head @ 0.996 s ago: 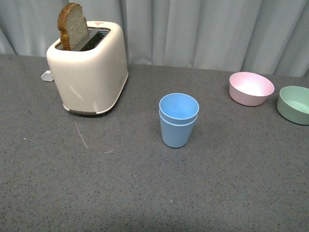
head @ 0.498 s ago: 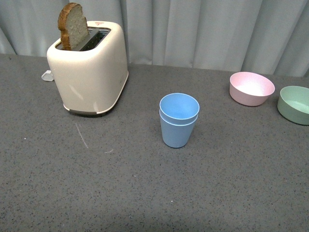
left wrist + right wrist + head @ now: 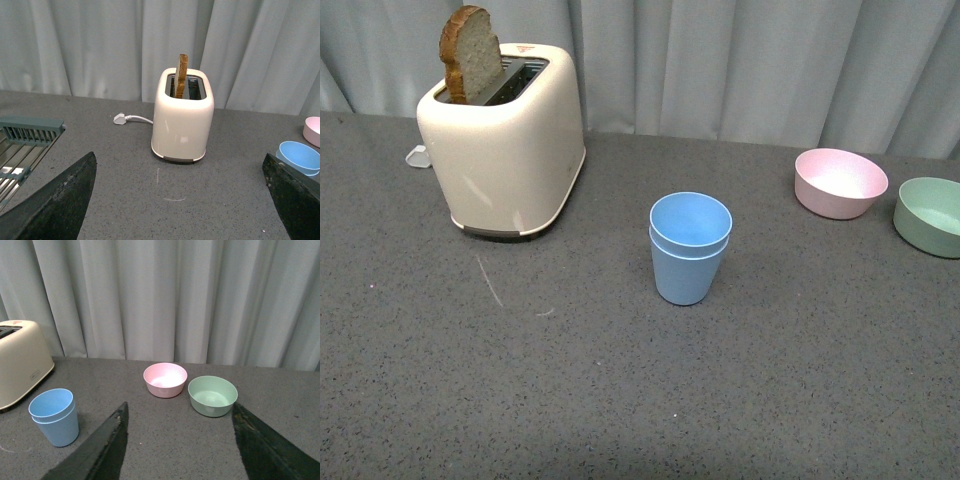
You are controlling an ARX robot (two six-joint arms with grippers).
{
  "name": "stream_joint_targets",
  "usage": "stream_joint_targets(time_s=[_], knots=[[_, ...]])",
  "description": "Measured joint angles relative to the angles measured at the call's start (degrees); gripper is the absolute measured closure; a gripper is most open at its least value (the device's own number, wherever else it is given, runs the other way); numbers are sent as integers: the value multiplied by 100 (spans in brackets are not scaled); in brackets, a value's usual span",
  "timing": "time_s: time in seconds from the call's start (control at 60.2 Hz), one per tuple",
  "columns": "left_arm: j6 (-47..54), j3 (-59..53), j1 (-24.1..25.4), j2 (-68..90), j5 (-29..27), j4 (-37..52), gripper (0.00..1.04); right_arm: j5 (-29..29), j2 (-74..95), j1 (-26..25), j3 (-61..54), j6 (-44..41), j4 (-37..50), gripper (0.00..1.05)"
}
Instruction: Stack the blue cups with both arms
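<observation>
Both grippers hang spread wide and empty, the left gripper (image 3: 180,200) facing the cream toaster (image 3: 182,121), the right gripper (image 3: 180,445) facing the pink bowl (image 3: 165,379) and green bowl (image 3: 212,395). Well apart from both, the blue cups (image 3: 690,247) stand nested upright on the grey bench (image 3: 620,390), between toaster and bowls.

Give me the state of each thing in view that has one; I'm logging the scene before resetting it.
Blue cups: nested one inside the other, upright, nothing gripping them.
Toaster: upright, bread slice sticking up from a slot, plug lying loose on the table.
Pink bowl: upright, empty.
Green bowl: upright, empty.
Left pincer: open, holding nothing.
Right pincer: open, holding nothing.
</observation>
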Motion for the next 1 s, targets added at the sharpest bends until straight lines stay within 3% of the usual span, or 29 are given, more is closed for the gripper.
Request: stream_joint_targets(time_s=[0.199, 0.996], knots=[[0, 0, 2, 0, 0, 0, 7, 0, 0, 0, 0, 0, 0, 8], [0, 0, 2, 0, 0, 0, 7, 0, 0, 0, 0, 2, 0, 10]])
